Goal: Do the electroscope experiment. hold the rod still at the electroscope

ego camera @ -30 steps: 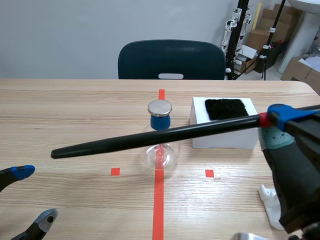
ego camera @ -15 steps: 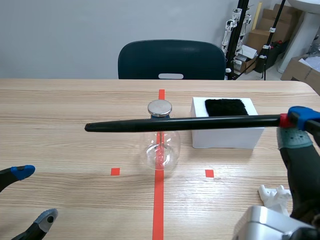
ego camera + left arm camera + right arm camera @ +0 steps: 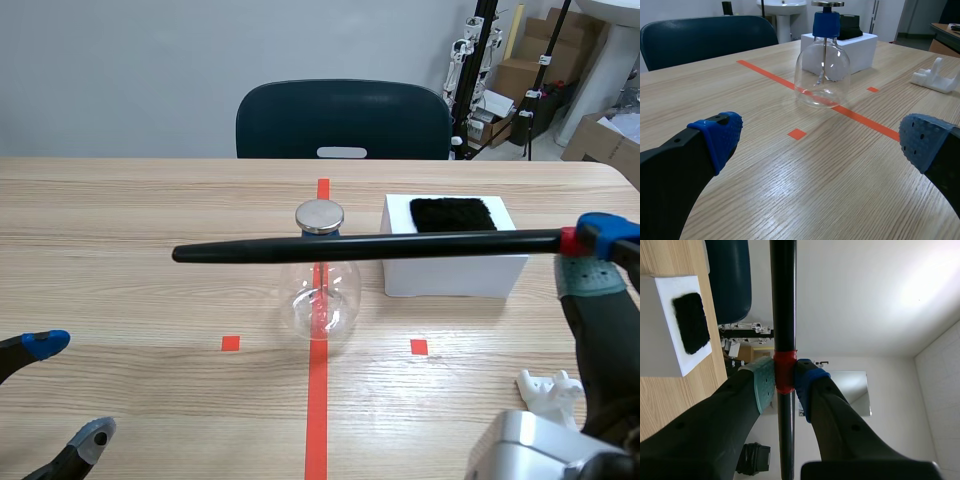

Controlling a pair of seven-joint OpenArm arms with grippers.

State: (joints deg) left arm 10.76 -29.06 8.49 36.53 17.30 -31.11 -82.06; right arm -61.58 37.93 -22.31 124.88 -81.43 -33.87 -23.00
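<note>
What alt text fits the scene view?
The right end effector holds a black rod level, crossing the electroscope just below its metal cap. The left end effector rests open, low at the picture's left; a white box stands behind.

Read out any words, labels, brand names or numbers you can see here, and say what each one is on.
None can be read.
The electroscope, the black rod and the white block carry no visible print.
Any printing on the cardboard boxes at the back is too small to make out.
</note>
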